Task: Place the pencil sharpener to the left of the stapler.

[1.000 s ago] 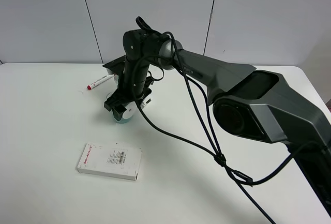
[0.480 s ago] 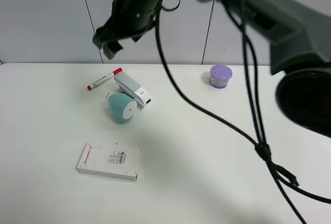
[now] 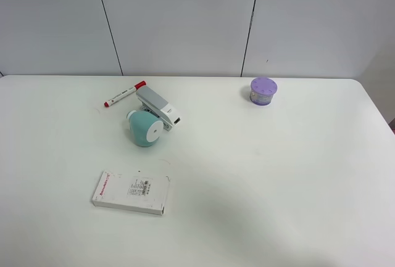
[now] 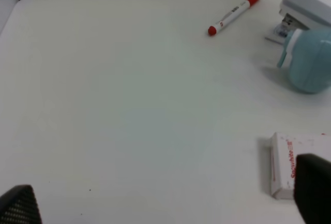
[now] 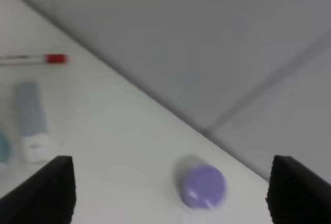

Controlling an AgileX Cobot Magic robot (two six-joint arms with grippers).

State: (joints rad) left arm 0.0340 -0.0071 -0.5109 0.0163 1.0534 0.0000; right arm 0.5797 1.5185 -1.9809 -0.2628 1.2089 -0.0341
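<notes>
The teal pencil sharpener (image 3: pixel 145 128) rests on the table with its white round face toward the front right. It lies against the front-left side of the white stapler (image 3: pixel 158 107) with the grey top arm. No arm shows in the exterior high view. In the left wrist view my left gripper (image 4: pixel 165 203) is open and empty, well away from the sharpener (image 4: pixel 310 61) and stapler (image 4: pixel 305 12). My right gripper (image 5: pixel 173 190) is open and empty, high above the table, with the stapler (image 5: pixel 31 123) blurred below.
A red-capped white marker (image 3: pixel 124 94) lies just behind the stapler. A flat white box (image 3: pixel 131 192) sits nearer the front left. A small purple round container (image 3: pixel 263 90) stands at the back right. The table's back edge meets a grey wall.
The right arm let go of the sharpener, rose from it and left the exterior view. The sharpener stays on the table beside the stapler.
</notes>
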